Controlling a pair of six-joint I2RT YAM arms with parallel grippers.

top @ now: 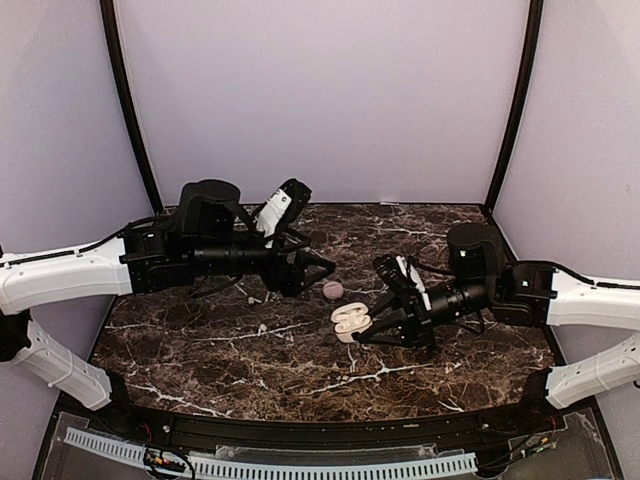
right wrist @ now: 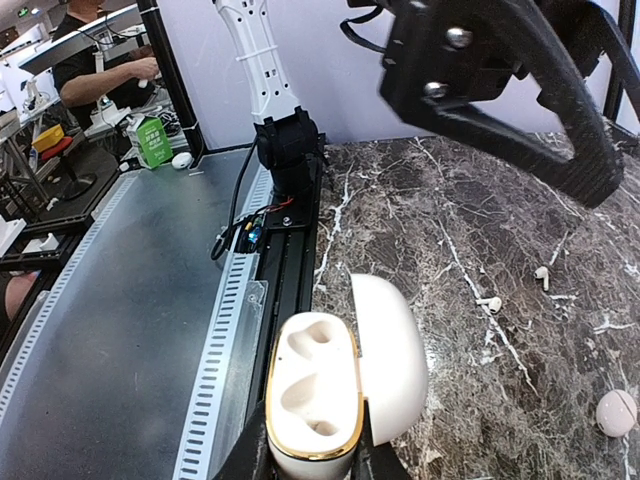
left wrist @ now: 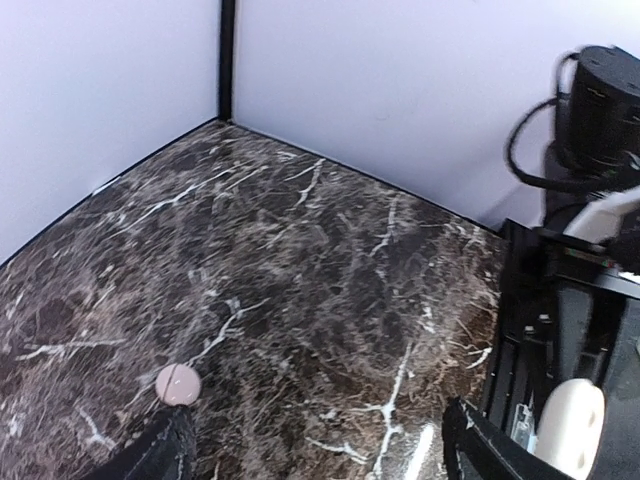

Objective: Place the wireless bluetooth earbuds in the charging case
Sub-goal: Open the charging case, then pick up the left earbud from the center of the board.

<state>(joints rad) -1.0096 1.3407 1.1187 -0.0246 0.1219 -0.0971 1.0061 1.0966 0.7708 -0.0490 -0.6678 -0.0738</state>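
The white charging case (right wrist: 312, 395) with a gold rim is open, its lid (right wrist: 392, 352) swung right and both sockets empty. My right gripper (right wrist: 312, 452) is shut on its base and holds it well above the marble; the case also shows in the top view (top: 349, 319) and at the edge of the left wrist view (left wrist: 572, 420). Two tiny white earbuds (right wrist: 490, 303) (right wrist: 542, 276) lie on the marble beyond the case, seemingly the white specks in the top view (top: 252, 298) (top: 263, 328). My left gripper (top: 318, 268) is open and empty, above the marble (left wrist: 320, 462).
A small round pink case (top: 333, 290) lies shut on the marble between the two grippers, well below my left gripper's fingers; it also shows in the right wrist view (right wrist: 615, 412). A black rail (right wrist: 290, 250) runs along the table's near edge.
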